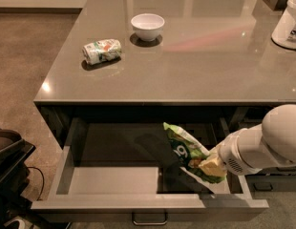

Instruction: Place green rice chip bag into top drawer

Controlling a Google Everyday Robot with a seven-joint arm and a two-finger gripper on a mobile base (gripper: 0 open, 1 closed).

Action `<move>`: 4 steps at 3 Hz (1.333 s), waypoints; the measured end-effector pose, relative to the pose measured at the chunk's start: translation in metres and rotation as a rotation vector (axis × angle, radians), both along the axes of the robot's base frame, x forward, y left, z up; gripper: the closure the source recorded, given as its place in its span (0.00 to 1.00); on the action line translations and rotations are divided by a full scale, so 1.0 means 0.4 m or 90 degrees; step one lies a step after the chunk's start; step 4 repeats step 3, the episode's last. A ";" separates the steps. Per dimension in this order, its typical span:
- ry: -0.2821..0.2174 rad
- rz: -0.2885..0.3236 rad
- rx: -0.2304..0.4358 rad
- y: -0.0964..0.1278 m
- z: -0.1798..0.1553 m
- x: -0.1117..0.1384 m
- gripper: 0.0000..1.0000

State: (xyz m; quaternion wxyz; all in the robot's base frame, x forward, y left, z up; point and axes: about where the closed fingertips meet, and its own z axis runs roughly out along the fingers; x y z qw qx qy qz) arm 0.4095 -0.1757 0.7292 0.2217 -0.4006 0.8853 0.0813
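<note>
My gripper (pixel 211 167), lower right, is releasing the green rice chip bag (pixel 185 149) inside the open top drawer (pixel 110 181).

Dim, countertop (pixel 210 66) glare — gripper (pixel 213 166) in shadowed top drawer (pixel 110 180)

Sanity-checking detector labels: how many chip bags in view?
1: the green rice chip bag, being released by the gripper over the right side of the top drawer. None on the countertop; the arm could hide others.
</note>
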 end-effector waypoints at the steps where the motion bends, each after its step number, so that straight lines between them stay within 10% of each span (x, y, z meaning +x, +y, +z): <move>1: 0.000 0.000 0.000 0.000 0.000 0.000 0.13; 4: 0.000 0.000 0.000 0.000 0.000 0.000 0.00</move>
